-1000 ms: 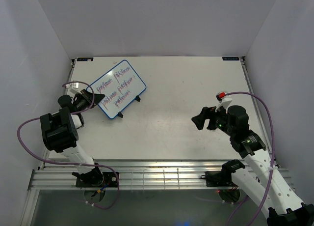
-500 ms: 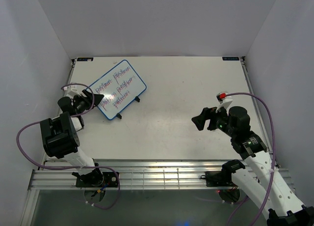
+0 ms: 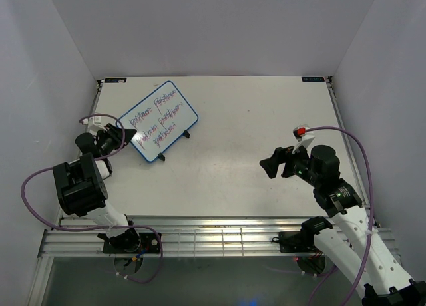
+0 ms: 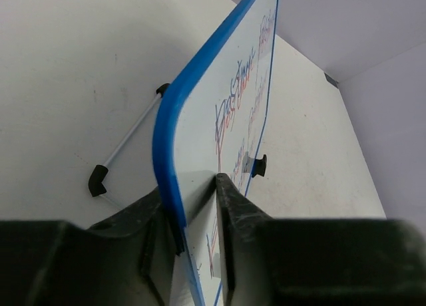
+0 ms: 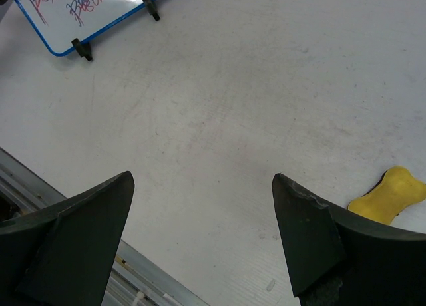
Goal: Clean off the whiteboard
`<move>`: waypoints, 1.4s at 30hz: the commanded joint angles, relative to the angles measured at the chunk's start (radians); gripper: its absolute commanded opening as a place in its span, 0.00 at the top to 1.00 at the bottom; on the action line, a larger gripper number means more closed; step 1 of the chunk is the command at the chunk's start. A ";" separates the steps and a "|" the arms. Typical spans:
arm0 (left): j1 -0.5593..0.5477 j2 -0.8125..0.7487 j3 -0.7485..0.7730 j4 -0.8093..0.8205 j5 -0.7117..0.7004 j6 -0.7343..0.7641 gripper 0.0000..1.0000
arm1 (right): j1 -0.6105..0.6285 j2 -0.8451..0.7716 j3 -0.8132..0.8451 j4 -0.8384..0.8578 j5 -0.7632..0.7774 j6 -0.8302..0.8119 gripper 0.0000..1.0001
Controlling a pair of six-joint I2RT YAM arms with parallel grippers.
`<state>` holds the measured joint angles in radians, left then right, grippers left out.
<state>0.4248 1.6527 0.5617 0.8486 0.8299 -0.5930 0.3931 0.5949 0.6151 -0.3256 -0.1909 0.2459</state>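
Only the right wrist view shows eraser (image 5: 387,195) and whiteboard (image 5: 100,10), well apart.

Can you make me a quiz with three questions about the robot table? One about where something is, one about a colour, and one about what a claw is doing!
1. Where on the table is the whiteboard?
A) far left
B) near right
C) dead centre

2. What colour is the eraser?
A) green
B) yellow
C) black

3. What is the left gripper doing?
A) hanging open
B) shut on the whiteboard's edge
C) holding the eraser

Answers:
1 A: the top view shows it in the far left part.
2 B: it shows yellow in the right wrist view.
3 B: its fingers pinch the blue frame from both sides.
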 commanded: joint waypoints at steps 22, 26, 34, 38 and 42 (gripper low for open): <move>-0.037 -0.254 0.052 0.099 0.066 -0.079 1.00 | 0.003 -0.001 -0.017 0.059 -0.007 -0.016 0.10; -0.080 -0.312 0.079 0.099 0.069 -0.106 1.00 | 0.001 0.009 -0.023 0.083 0.001 0.016 0.10; -0.239 -0.455 0.165 -0.125 0.040 -0.183 1.00 | -0.010 0.094 0.001 0.074 0.216 0.090 0.10; -0.297 -0.599 0.159 -0.402 -0.020 -0.177 1.00 | -0.115 0.184 0.046 0.002 0.285 0.101 0.08; -0.302 -0.724 0.077 -0.652 0.063 -0.179 1.00 | -0.278 0.299 0.064 0.002 0.142 0.079 0.05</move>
<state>0.1215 1.0050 0.6815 0.4145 0.8722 -0.7536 0.1989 0.8391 0.6270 -0.3176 -0.0036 0.3298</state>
